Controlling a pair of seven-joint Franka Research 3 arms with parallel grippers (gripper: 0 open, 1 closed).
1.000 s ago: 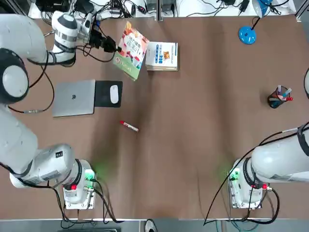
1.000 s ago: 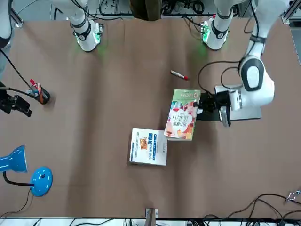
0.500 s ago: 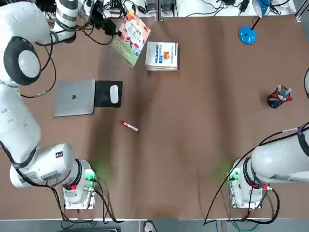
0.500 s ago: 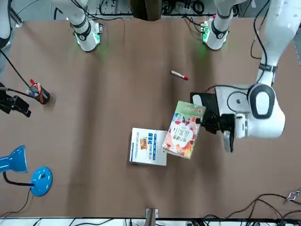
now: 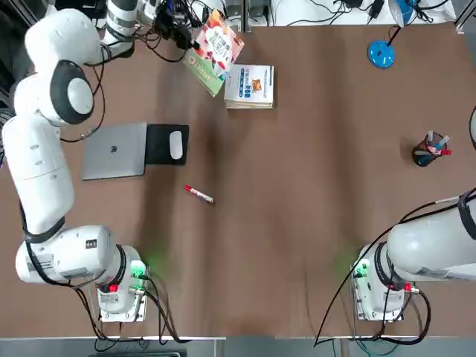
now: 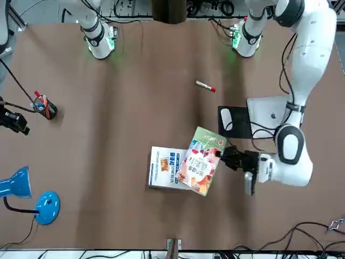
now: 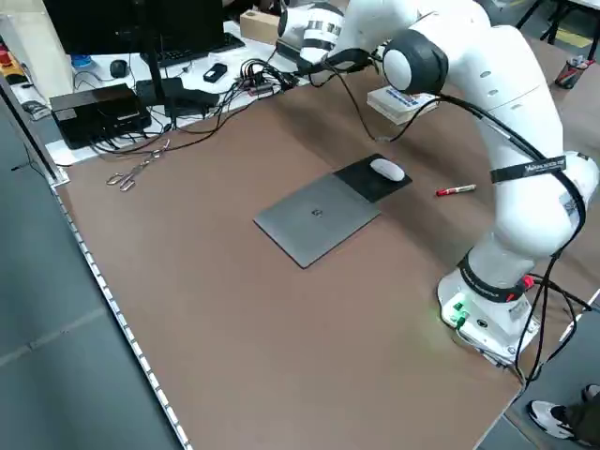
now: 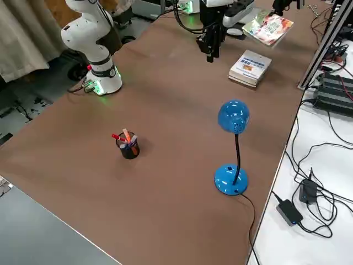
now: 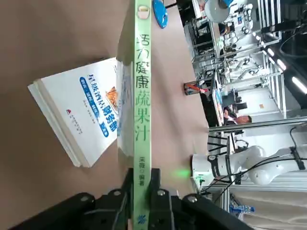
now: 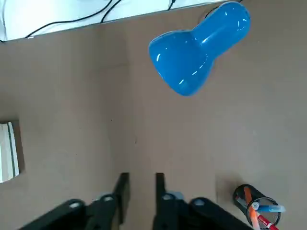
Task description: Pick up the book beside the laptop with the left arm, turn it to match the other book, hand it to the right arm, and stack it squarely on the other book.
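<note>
In the overhead picture the laptop (image 5: 113, 151) lies at middle left on the table (image 5: 312, 186), with the mouse pad (image 5: 166, 144) touching its right edge and the mouse (image 5: 176, 144) on that pad; the marker (image 5: 198, 194) lies just below and to the right of the pad. The other book (image 5: 249, 86) lies at upper centre, and the book (image 5: 216, 50) hangs tilted just to its upper left, overlapping its left edge, with the left gripper (image 5: 184, 36) at the book's left end. The lamp base (image 5: 380, 53) sits at upper right, the pen cup (image 5: 431, 149) at the right edge below it.
</note>
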